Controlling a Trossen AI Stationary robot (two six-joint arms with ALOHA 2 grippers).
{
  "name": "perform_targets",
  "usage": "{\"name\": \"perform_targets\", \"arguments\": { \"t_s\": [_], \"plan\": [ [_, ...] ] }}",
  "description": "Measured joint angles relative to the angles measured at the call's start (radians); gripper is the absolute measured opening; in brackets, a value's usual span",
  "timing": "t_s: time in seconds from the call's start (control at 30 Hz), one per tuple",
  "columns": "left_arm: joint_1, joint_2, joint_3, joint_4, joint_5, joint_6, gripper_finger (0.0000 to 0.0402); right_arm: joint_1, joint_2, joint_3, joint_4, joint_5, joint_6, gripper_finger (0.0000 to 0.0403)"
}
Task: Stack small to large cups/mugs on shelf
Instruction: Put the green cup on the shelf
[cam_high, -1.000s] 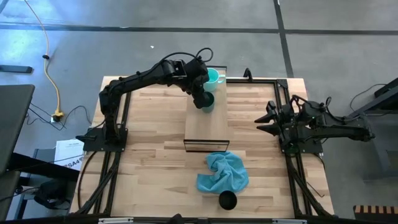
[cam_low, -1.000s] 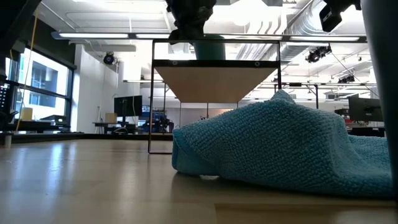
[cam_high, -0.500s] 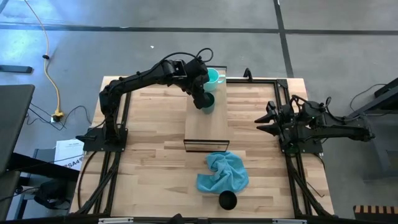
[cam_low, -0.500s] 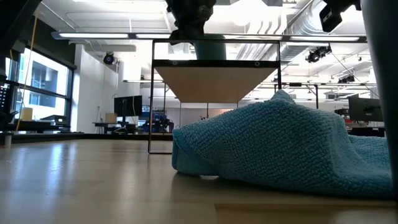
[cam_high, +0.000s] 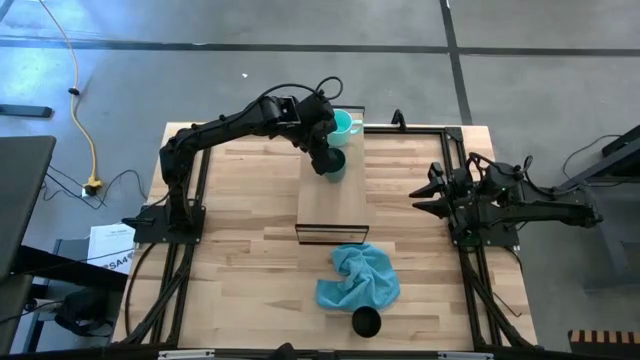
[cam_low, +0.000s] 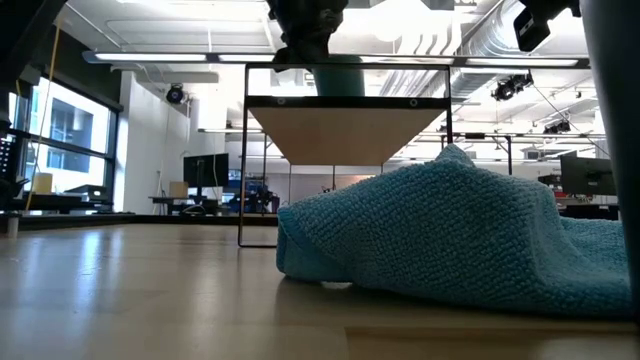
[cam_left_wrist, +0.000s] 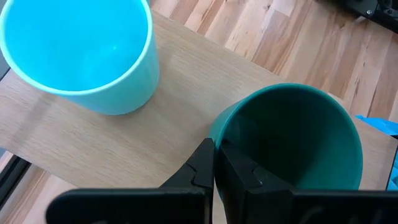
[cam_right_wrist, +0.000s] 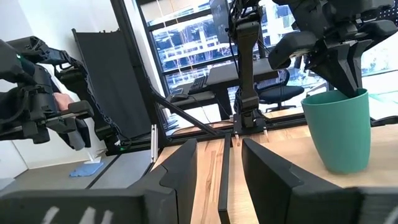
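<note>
Left fingers (cam_left_wrist: 214, 163) stay clamped on the green cup (cam_left_wrist: 292, 140), nothing moved

2 black jointed arms (cam_high: 230, 128) with flat, dark fingers (cam_right_wrist: 180, 163).

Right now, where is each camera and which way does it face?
High: overhead, facing down; both arms, shelf.
Low: tabletop height, facing the blue cloth; left arm above.
Left wrist: above the shelf; left gripper pinching the green cup by the turquoise mug.
Right wrist: level, past open right gripper.
Shared: green cup.
</note>
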Motion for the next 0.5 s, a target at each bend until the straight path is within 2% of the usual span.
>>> {"name": "perform_targets", "arguments": {
  "t_s": [0.5],
  "plan": [
    [0.007, 0.014, 0.0, 0.006, 0.006, -0.007, 0.0006, 0.0, 0.0, 0.0, -0.019, 0.0, 0.004, 0.0119]
  ]
}}
